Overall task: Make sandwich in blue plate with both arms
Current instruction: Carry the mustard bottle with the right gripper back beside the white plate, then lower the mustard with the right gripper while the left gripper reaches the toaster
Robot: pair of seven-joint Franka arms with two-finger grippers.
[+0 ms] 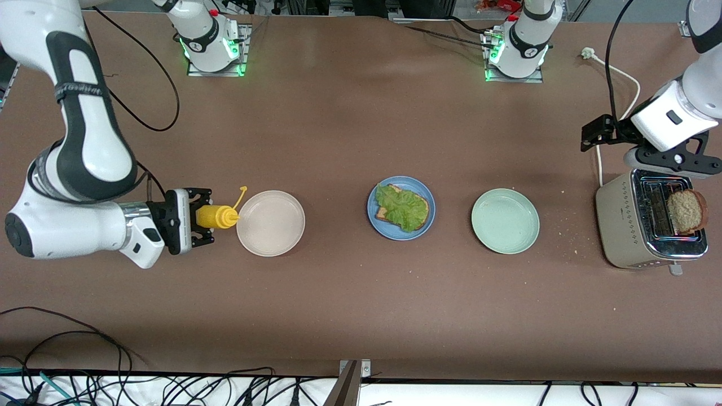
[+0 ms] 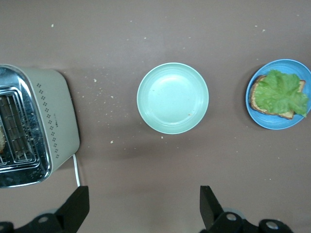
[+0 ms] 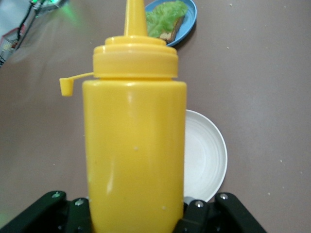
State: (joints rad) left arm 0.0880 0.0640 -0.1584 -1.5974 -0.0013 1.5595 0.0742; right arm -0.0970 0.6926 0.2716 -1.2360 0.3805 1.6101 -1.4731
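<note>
Nearest the front camera, a tangle of cables (image 1: 84, 378) is seen below the tabletop (image 1: 361, 316) edge; a broad bare strip of tabletop is left between that edge and the row of plates.

The blue plate (image 1: 401, 208) is found mid-row, between the beige plate (image 1: 271, 223) and the pale green plate (image 1: 505, 221), each well apart from it. On it one bread slice (image 1: 418, 211) is laid flat under a lettuce leaf (image 1: 398, 206); the long axis of slice and leaf is run diagonally, from the robots' side down toward the left arm's end.

The right end effector (image 1: 204, 216) is closed on a yellow squeeze bottle (image 1: 217, 216), held tilted, nozzle end up, near the beige plate's rim. The loose cap tether is shown clearly in the front view and the right wrist view.

The left end effector (image 2: 143, 206) is held open over the toaster (image 1: 648, 225), where a second slice (image 1: 685, 212) is stood in a slot. Crumbs around the pale green plate are shown best in the left wrist view.
</note>
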